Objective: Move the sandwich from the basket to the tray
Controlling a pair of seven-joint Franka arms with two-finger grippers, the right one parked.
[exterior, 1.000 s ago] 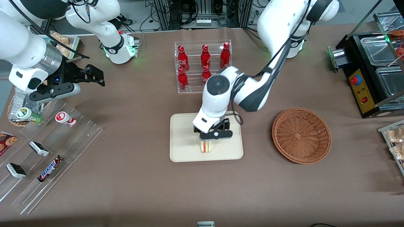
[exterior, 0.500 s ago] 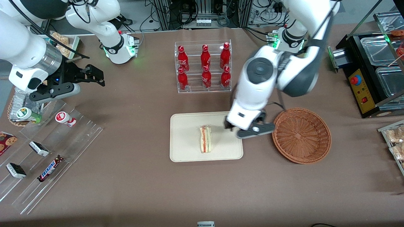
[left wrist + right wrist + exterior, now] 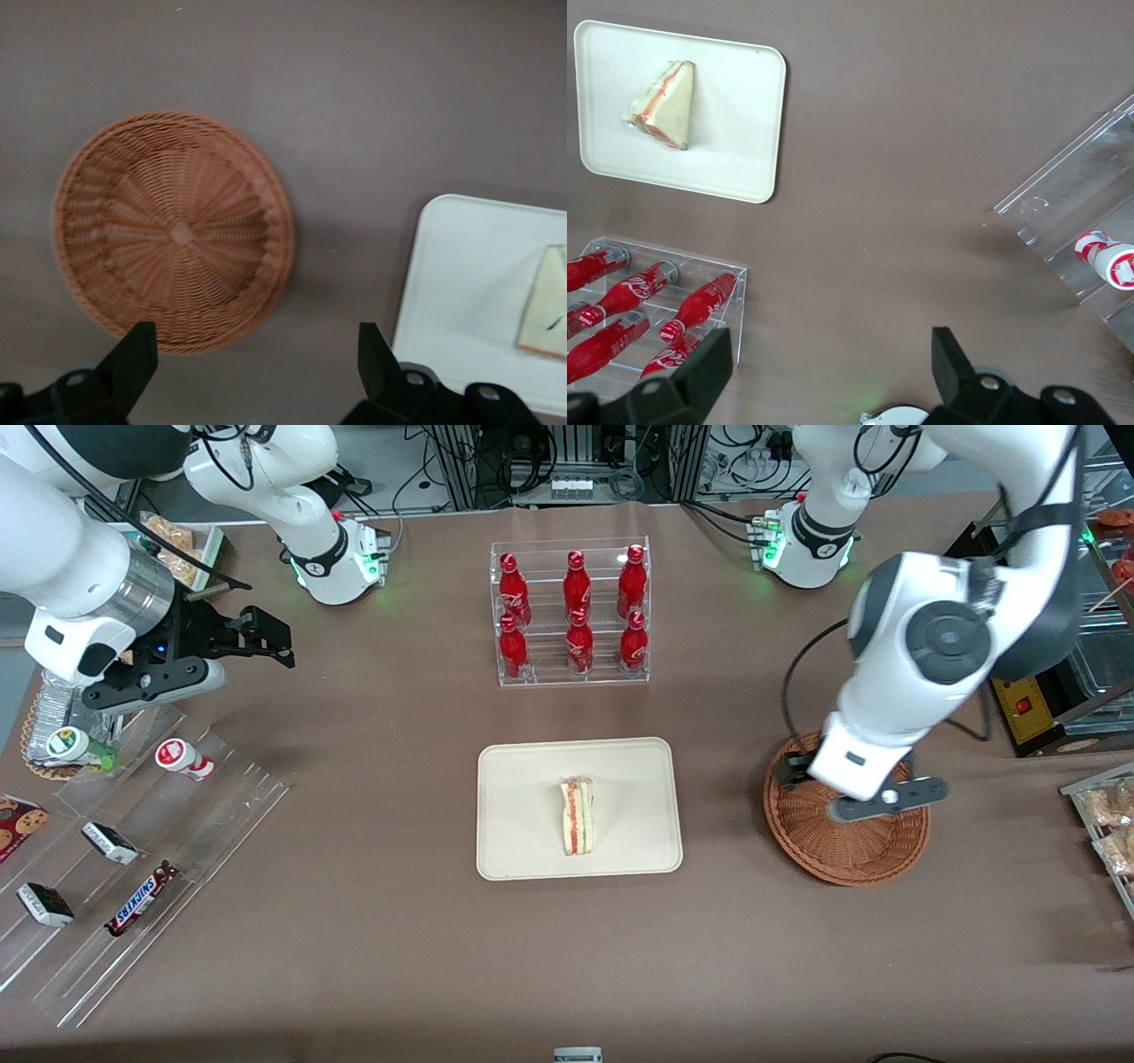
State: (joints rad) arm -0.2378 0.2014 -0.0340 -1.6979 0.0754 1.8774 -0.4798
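Note:
The sandwich (image 3: 578, 817) lies on its side in the middle of the cream tray (image 3: 518, 779), its red and green filling edge showing; it also shows in the right wrist view as a pale wedge (image 3: 663, 106) on the tray (image 3: 735, 115). The wicker basket (image 3: 850, 850) sits beside the tray, toward the working arm's end, and holds nothing. My gripper (image 3: 873, 802) hangs above the basket's edge nearest the tray. In the left wrist view the gripper (image 3: 255, 341) is open, with only bare table between its fingers, the basket (image 3: 173, 230) and the tray (image 3: 469, 292) below.
A clear rack of red bottles (image 3: 571, 615) stands farther from the front camera than the tray. A black machine (image 3: 1019, 646) and bagged snacks (image 3: 1107, 815) sit at the working arm's end. Acrylic racks with snack bars (image 3: 133, 850) lie at the parked arm's end.
The gripper let go of the sandwich on the tray, rose, and swung sideways to above the basket. The sandwich has stayed where it was set down.

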